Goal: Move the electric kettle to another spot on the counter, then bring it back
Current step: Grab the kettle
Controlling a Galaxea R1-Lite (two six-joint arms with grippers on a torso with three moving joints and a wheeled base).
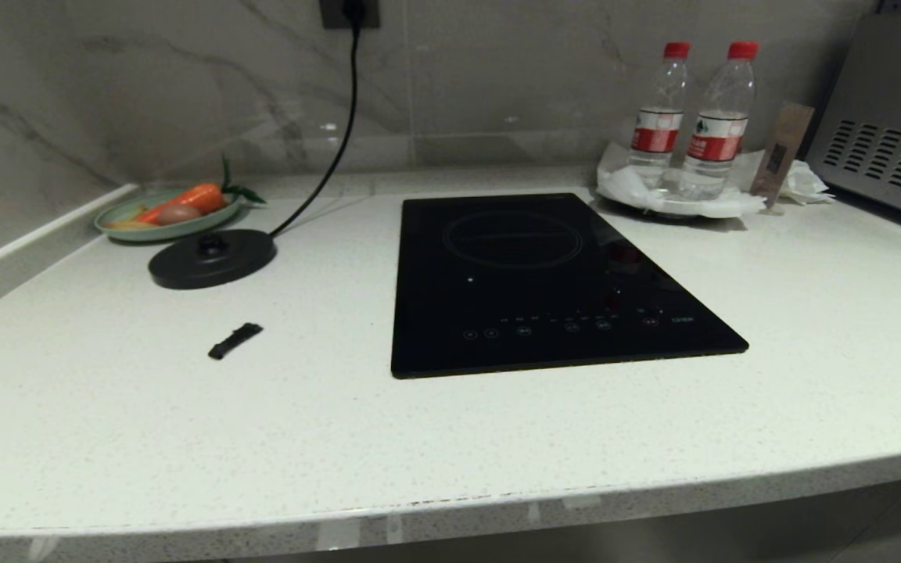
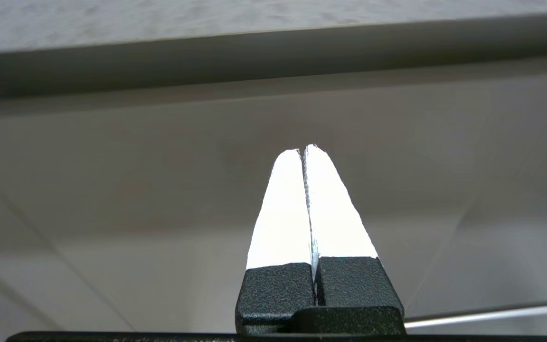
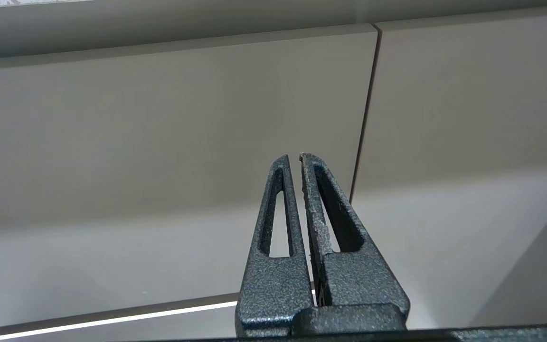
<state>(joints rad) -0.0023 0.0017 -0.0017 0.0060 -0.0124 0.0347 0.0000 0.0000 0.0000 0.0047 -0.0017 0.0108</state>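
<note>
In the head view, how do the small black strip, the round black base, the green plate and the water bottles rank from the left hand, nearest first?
The left hand, shut, sits below the counter's front edge, so this is a judgement.
1. Black strip, front left.
2. Round base, behind it.
3. Green plate, back left.
4. Water bottles, back right.

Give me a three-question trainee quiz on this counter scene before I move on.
1. True or false: an electric kettle stands on the black round base.
2. What lies on the counter nearest the base? A) a small black strip B) a spoon C) a sponge
3. How do the left gripper and right gripper stand, and where do they point?

Key
1. False; the base is bare and no kettle is in view.
2. A
3. Both shut and empty, pointing at the cabinet fronts below the counter edge.
</note>
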